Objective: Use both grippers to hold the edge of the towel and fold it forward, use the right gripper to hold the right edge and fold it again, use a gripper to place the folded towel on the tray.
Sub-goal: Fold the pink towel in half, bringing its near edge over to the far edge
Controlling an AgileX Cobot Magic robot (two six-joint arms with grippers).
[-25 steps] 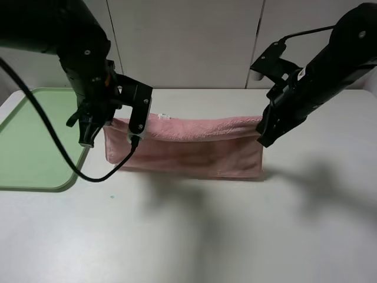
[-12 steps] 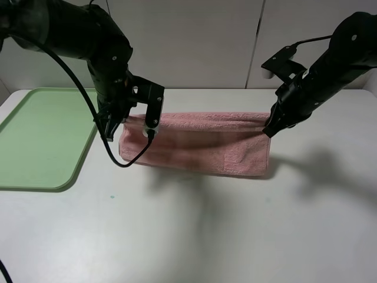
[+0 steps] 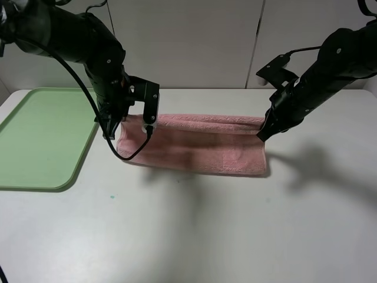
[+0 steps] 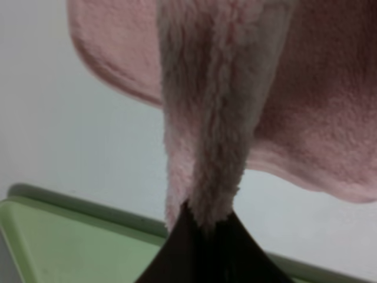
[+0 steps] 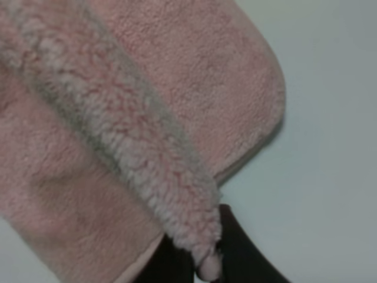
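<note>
My left hand point(image 3: 131, 121) and right hand point(image 3: 263, 128) are pinched shut on the towel point(image 3: 200, 147), one at each end of its top edge point(image 3: 206, 121). The rest droops onto the counter point(image 3: 206, 236), near the tray point(image 3: 41, 141). This looks like the first fold. Next I should lay the edge down forward.

High view: tray point(image 3: 41, 141) cut by left frame edge. Wrist views: towel point(image 4: 224, 118) close, blurred, cropped by frame edges; left hand point(image 4: 203, 244) and right hand point(image 5: 206, 259) show only dark tips, rest cropped.
</note>
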